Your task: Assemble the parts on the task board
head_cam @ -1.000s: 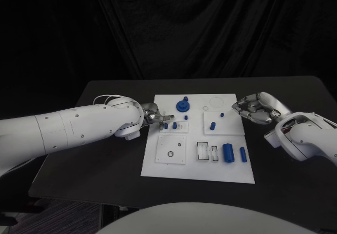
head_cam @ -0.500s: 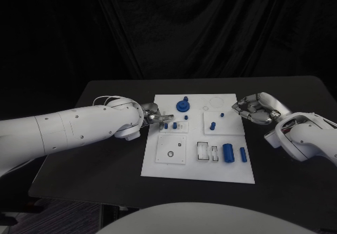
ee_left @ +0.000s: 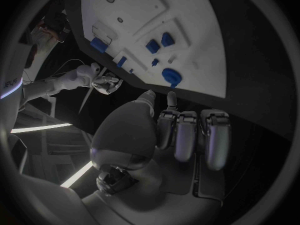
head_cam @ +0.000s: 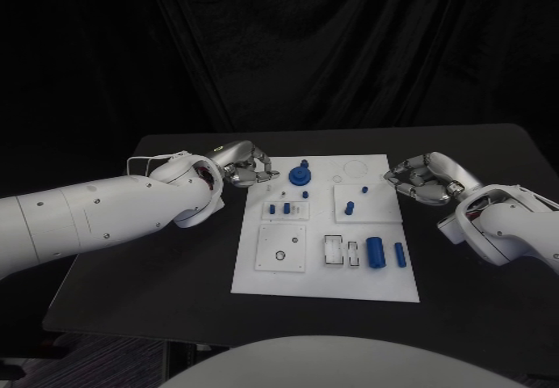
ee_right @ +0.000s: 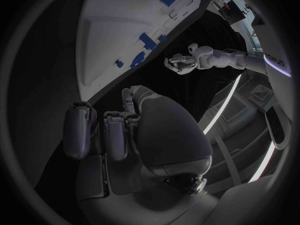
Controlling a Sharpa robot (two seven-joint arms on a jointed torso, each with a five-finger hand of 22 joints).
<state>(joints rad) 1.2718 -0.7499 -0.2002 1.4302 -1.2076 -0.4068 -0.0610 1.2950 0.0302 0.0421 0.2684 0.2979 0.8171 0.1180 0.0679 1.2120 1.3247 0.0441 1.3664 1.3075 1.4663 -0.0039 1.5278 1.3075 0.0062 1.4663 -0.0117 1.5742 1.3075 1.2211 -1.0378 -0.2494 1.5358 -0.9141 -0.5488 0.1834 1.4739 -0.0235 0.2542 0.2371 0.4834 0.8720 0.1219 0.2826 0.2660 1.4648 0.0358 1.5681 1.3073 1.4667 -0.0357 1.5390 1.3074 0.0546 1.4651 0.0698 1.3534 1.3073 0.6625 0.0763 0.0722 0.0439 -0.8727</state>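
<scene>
- Compared with a second ago, the left hand [head_cam: 247, 167] has drawn back from the small pegs [head_cam: 279, 208] and now sits just off the far left corner of the task board [head_cam: 264, 279], over the black table [head_cam: 152, 267]
- Its fingers are curled in and the left wrist view shows nothing between them, so I judge it holds no part
- The right hand [head_cam: 422, 179] has not moved; it hovers beside the board's right edge with fingers curled and nothing in them
- On the board, a round blue knob [head_cam: 302, 173] stands near the far edge, two short pegs stand in a small oblong plate, and a thick blue cylinder [head_cam: 376, 251] lies beside a thinner blue pin [head_cam: 401, 255] near the right side
- These parts look like hard plastic: light, stiff, and rather smooth, so they may slip or roll if they are pushed from one side
- I think the cylinder is best taken across its middle, thumb against one finger; the small pegs need a fine pinch near the top, because the base is in a socket
- Whether the pegs are fully seated, I cannot tell
</scene>
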